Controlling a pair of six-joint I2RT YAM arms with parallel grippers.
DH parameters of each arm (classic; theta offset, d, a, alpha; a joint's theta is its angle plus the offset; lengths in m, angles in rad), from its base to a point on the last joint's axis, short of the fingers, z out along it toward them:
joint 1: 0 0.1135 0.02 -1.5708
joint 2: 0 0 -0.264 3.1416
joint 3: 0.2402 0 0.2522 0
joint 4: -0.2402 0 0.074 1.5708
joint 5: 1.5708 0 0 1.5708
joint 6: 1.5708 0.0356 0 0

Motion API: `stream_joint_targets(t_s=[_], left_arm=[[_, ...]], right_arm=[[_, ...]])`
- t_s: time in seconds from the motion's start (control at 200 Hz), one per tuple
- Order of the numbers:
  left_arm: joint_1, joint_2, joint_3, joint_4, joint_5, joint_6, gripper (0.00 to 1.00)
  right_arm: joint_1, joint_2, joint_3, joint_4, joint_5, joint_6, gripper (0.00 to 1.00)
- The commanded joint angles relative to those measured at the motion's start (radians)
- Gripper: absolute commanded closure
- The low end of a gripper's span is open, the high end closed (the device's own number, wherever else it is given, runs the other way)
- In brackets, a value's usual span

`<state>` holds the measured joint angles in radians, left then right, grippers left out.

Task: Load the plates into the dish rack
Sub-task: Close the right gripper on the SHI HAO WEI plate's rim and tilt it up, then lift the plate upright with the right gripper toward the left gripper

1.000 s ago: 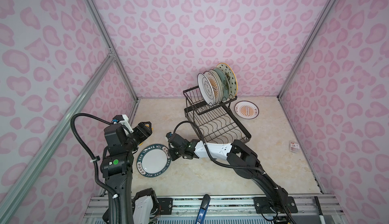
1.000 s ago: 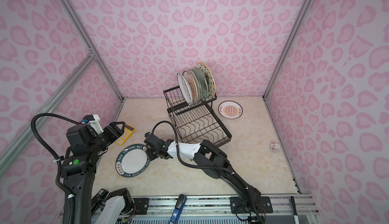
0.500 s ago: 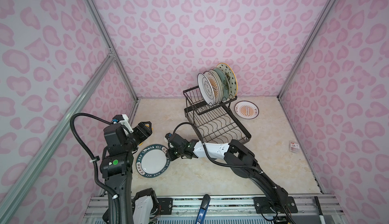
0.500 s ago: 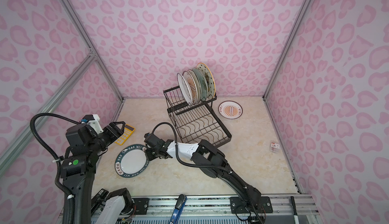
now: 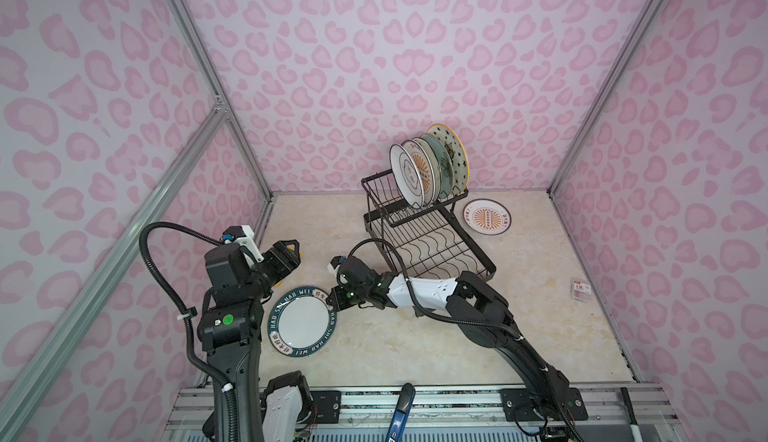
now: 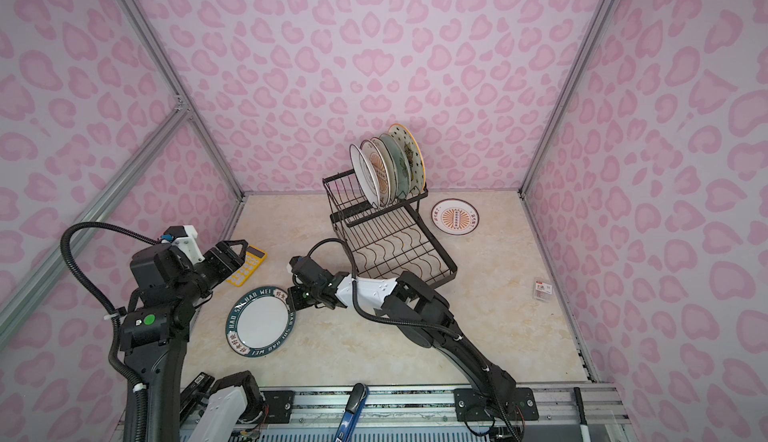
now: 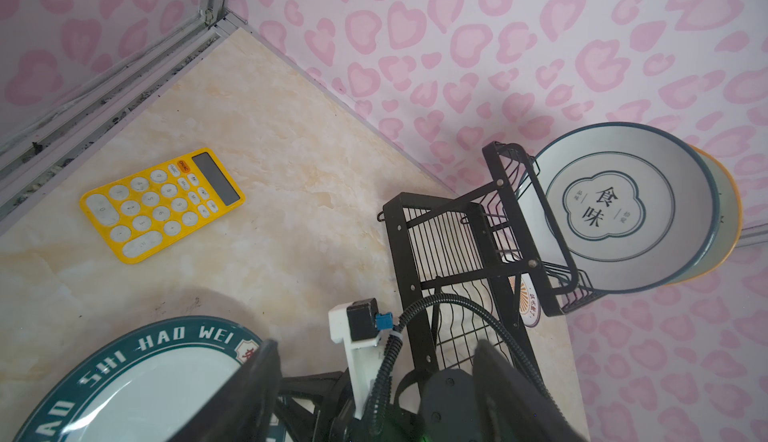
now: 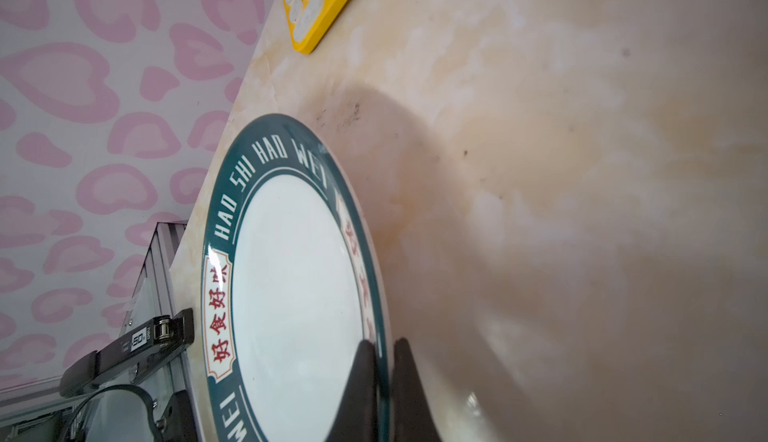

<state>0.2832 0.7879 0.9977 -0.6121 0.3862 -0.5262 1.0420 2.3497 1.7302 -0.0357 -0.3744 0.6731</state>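
Right gripper (image 8: 380, 357) is closed on the rim of the green-rimmed lettered plate (image 8: 291, 286), one finger on top and one underneath. In both top views the plate (image 5: 302, 320) is seen on the desk (image 5: 415, 348) at front left, gripped at its edge nearest the dish rack (image 5: 432, 248); whether that edge is lifted cannot be told. Left gripper (image 5: 291, 249) is held wide open and empty high above the desk, well clear of the yellow calculator (image 6: 247, 265). Five plates are stood on edge in the rack's raised basket: white black-ringed plate (image 5: 405, 176), orange sunburst plate (image 5: 422, 170), cream plate, pale green plate (image 5: 440, 165), starred yellow-rimmed plate (image 5: 455, 153). A second sunburst plate (image 5: 487, 216) is laid flat on the desk just right of the rack. The lower tray is unloaded.
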Motion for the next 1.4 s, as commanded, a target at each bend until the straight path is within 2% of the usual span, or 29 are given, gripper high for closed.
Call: stream_joint_targets(t_s=[0.0,0.23,1.03,1.16,1.395], left_arm=[[0.001,0.0,0.006,0.009,0.011,0.014,0.25],[0.001,-0.003,-0.015,0.035,0.038,0.0,0.25],[0.001,-0.018,-0.028,0.047,0.072,0.011,0.25],[0.002,-0.021,-0.04,0.076,0.119,0.011,0.25],[0.001,-0.035,-0.079,0.187,0.269,-0.004,0.25]], right_arm=[[-0.018,-0.048,-0.062,0.012,0.04,-0.007,1.0],[-0.041,-0.206,-0.19,0.059,0.08,-0.007,1.0],[-0.04,-0.497,-0.236,-0.006,0.245,-0.124,1.0],[-0.058,-0.569,-0.289,-0.015,0.268,-0.144,1.0],[-0.111,-0.707,-0.396,0.026,0.314,-0.151,1.0]])
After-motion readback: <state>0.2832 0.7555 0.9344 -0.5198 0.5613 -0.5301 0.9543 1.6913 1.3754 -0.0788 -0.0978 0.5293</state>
